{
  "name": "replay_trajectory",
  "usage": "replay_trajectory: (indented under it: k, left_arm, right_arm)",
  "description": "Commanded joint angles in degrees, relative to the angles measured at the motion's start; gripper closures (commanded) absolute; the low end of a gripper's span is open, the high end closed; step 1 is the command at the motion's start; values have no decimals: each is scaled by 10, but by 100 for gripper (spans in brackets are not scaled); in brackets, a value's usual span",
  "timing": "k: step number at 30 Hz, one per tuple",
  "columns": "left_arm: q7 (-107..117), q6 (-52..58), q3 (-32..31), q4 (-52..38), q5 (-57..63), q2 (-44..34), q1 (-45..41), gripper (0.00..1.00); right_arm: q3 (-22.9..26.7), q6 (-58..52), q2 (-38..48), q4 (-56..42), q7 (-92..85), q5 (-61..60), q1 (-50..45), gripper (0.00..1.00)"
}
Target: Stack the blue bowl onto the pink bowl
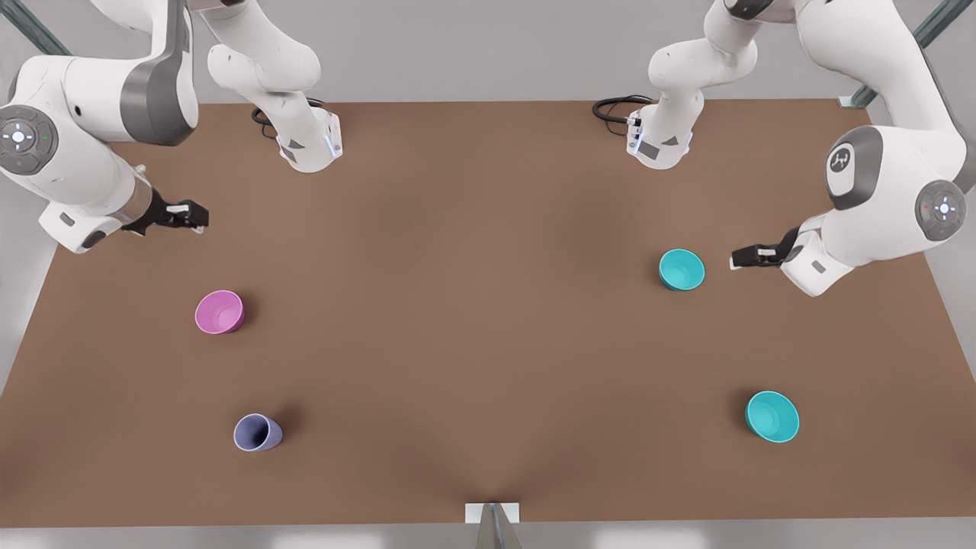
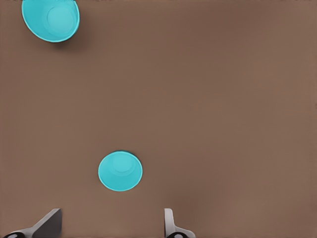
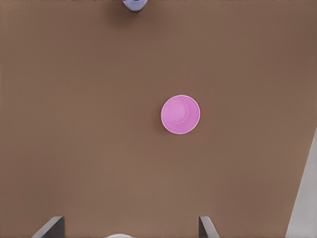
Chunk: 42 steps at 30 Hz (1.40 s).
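My left pincer [image 1: 733, 261] hangs wide open, holding nothing, just beside the blue bowl [image 1: 682, 269]. My right pincer [image 1: 200, 221], also open and empty, hangs above the pink bowl [image 1: 219, 312]. Both bowls stand on a brown table [image 1: 488, 305] with grey floor around it.

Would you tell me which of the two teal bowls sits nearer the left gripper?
The teal bowl right beside the left gripper, farther back on the table; the other teal bowl sits near the front edge.
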State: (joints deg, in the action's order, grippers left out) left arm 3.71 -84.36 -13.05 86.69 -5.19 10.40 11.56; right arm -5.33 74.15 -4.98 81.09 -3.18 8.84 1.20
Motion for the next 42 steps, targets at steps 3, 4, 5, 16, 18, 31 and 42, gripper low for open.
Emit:
replay_trajectory:
  k: [3, 4, 5, 16, 18, 31, 42]
  left_arm:
    - [13, -6, 0, 1, 0, -1, 0, 0]
    - [13, -5, 0, 0, 0, -1, 0, 0]
    - [13, -2, 0, 0, 0, -1, 0, 0]
    - [13, 7, 0, 0, 1, -1, 0, 0]
    - [13, 7, -1, 0, 1, -1, 0, 0]
    - [14, 22, -8, 0, 1, -2, -2, 0]
    - [14, 22, -8, 0, 1, -2, -1, 0]
  right_arm:
    - [1, 9, -17, -8, -18, 4, 0, 0]
    - [22, -4, -49, -10, -25, 1, 2, 0]
    - [38, -12, -90, -5, -26, 3, 11, 0]
    - [37, 279, -299, 33, -126, -46, 181, 0]
    - [37, 331, -304, 82, -124, -70, 181, 0]
    - [39, 427, -266, 216, -144, -84, 194, 0]
    - [48, 441, -316, 208, -137, -91, 194, 49]
